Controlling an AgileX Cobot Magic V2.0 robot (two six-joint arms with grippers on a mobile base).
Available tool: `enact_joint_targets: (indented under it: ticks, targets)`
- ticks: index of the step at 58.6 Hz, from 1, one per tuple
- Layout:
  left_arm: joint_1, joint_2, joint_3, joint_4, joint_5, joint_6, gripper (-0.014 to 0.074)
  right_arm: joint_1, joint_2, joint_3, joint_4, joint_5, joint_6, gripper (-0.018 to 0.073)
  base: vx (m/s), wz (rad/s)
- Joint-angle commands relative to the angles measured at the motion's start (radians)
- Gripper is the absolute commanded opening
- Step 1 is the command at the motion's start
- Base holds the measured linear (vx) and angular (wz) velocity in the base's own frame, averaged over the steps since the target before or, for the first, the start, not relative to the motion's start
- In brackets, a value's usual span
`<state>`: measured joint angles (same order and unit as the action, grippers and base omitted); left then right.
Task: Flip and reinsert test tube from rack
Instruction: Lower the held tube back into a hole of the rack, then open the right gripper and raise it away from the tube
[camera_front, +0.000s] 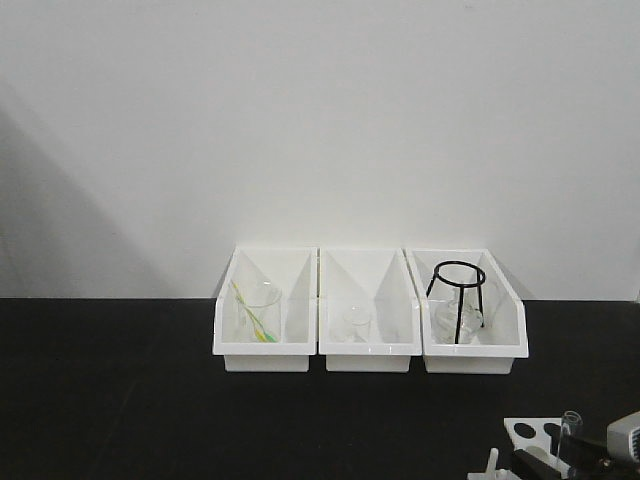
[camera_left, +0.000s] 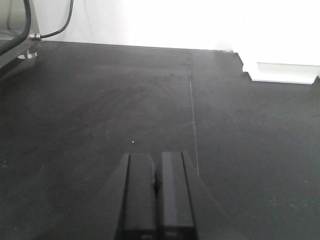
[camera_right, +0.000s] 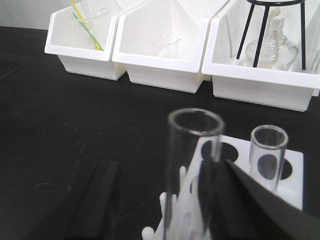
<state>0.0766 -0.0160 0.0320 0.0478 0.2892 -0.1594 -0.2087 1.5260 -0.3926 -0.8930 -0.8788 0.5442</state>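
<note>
A black tabletop (camera_front: 120, 400) is seen; three white bins (camera_front: 369, 310) are set along its far edge, the rack (camera_front: 530, 432) near its front-right corner

A plain white wall (camera_front: 320, 120) is seen behind a matte black desk (camera_front: 110, 400), with a soft grey shadow cast across the wall's left side. A thin straight seam (camera_left: 192, 110) is seen running across the desk surface

No readable text, label, brand, number or sign is showing in any of the three views.
</note>
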Motion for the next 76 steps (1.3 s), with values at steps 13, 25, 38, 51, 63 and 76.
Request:
enact_joint_targets:
  ticks: [13, 25, 38, 51, 63, 76]
  targets:
    - [-0.007, -0.011, 0.0, -0.004, -0.086, 0.0, -0.0006, 0.0, -0.251, -0.017, 0.017, -0.036, 0.009, 0.0505, 0.0, 0.0]
    - [-0.007, -0.011, 0.0, -0.004, -0.086, 0.0, -0.0006, 0.0, -0.542, -0.017, -0.017, 0.08, 0.208, 0.0505, 0.0, 0.0]
    - [-0.007, -0.011, 0.0, -0.004, -0.086, 0.0, -0.0006, 0.0, -0.794, -0.017, -0.169, 0.272, 0.434, 0.0505, 0.0, 0.0]
    - [-0.007, -0.011, 0.0, -0.004, -0.086, 0.0, -0.0006, 0.0, -0.899, -0.017, -0.192, 0.259, 0.549, 0.0505, 0.0, 0.0]
    - [-0.007, -0.011, 0.0, -0.004, -0.086, 0.0, -0.0006, 0.0, -0.922, -0.017, -0.192, 0.259, 0.548, 0.0505, 0.0, 0.0]
    - [-0.007, -0.011, 0.0, -0.004, -0.086, 0.0, -0.0006, -0.001, -0.922, -0.017, -0.192, 0.272, 0.543, 0.0501, 0.0, 0.0]
